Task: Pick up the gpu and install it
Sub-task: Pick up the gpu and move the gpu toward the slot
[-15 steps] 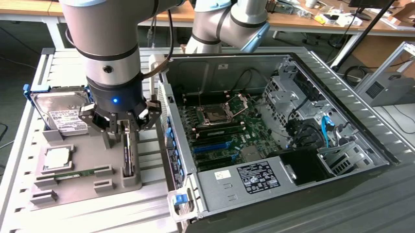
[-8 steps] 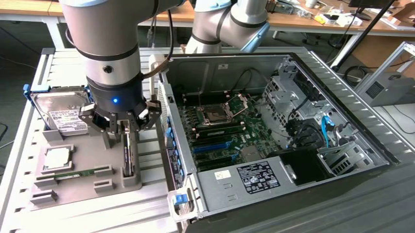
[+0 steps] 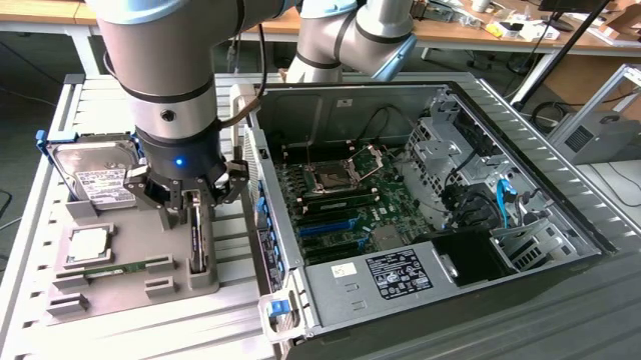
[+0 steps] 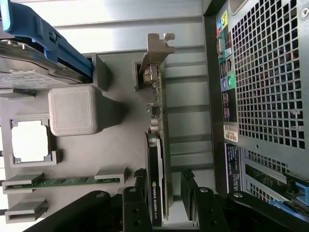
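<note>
- Black-fingered tool point(image 3: 195, 204) point(image 4: 164, 186): spread wide, one finger either side of the card, nothing gripped.
- Thin dark gpu card with a silver metal bracket point(image 3: 197, 236) point(image 4: 157, 140): stands on its long edge in a slot of the grey moulded holder tray point(image 3: 130, 294) point(image 4: 120, 145), evidently so both flat faces are offered to the fingers.
- Tray rests on the slatted metal bench point(image 3: 40, 247), just beside the open silver computer case point(image 3: 346, 289); card not yet installed.
</note>
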### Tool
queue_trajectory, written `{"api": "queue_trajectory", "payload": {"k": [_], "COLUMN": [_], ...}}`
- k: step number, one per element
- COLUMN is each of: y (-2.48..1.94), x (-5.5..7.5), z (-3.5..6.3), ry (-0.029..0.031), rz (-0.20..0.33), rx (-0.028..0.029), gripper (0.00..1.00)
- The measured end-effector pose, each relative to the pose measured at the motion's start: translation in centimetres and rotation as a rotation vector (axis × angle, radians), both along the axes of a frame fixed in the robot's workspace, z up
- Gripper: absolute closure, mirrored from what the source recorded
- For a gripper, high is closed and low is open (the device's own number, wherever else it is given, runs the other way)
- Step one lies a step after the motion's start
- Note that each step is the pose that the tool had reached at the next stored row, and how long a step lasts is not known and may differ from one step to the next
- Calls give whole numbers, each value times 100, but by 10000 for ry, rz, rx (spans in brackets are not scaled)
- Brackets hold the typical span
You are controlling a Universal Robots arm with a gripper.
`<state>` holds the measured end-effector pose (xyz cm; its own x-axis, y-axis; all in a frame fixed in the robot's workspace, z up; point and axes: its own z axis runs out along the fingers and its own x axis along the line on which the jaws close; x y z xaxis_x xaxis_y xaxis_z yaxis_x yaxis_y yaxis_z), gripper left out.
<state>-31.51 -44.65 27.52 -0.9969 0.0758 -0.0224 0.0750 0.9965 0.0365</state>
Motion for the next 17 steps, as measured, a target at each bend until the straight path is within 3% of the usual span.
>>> {"api": "queue_trajectory", "payload": {"k": [7,14,17], "y": [1,1,1], "x": [-40,-51,-51], "z": [-13,-130,-136], "ry": [0,0,1], "rz": [1,-1,0], "rx": [0,1,-1], "gripper": [58,58,58]}}
